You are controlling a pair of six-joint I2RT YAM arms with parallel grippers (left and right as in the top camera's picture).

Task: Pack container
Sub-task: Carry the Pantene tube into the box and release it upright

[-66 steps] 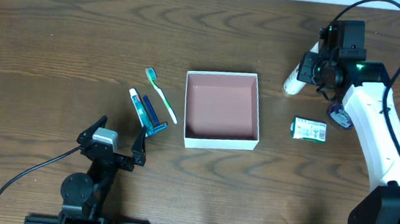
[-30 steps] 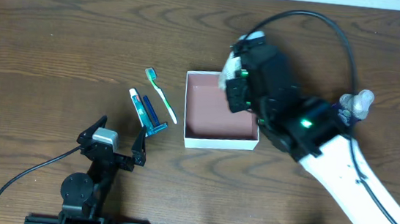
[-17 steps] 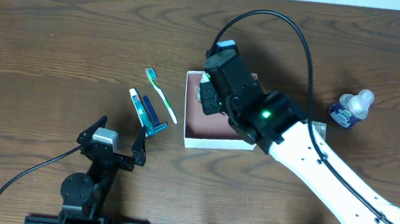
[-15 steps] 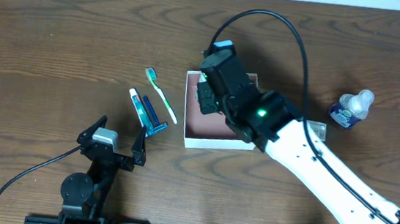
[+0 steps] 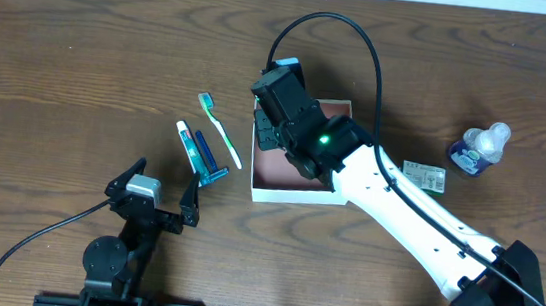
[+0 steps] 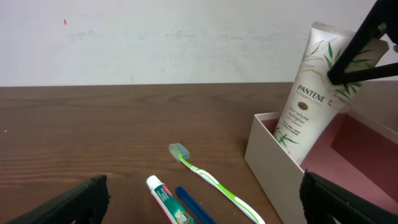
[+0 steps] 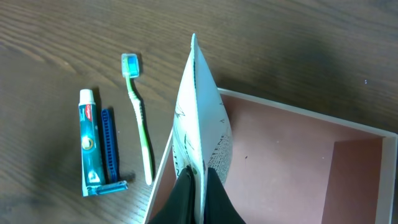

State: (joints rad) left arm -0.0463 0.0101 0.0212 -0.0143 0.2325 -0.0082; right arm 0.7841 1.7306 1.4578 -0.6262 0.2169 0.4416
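Bench (image 5: 82,54): dark brown wood-grain top.

The container (image 5: 294,193) is a square, shallow, open box with white walls and a matte dusty-pink inside. It sits about mid-bench, midway between the front and back edges.

The right gripper (image 5: 276,121) reaches over the box's left wall. In the right wrist view its black fingers (image 7: 196,186) are pinched onto a white soft-plastic tube (image 6: 311,87). The tube is printed with green leaves and has a flat crimped top. It stands tilted, with its lower end down inside the box against the left wall (image 6: 267,155).

On the bench, toward the left edge from the box and not touching it:
- toothbrush (image 5: 220,130), green and white handle, bristle head toward the back edge
- toothpaste (image 5: 187,147), small white and green tube
- razor (image 5: 208,159), blue ribbed handle, lying just beside the toothpaste

Toward the right edge are a small clear bottle (image 5: 479,151) with a blue label and a flat green packet (image 5: 423,176), the packet partly behind the right arm.

The left gripper (image 5: 161,187) is near the front edge, left of centre. Its fingers (image 6: 68,202) are spread wide with nothing between them.
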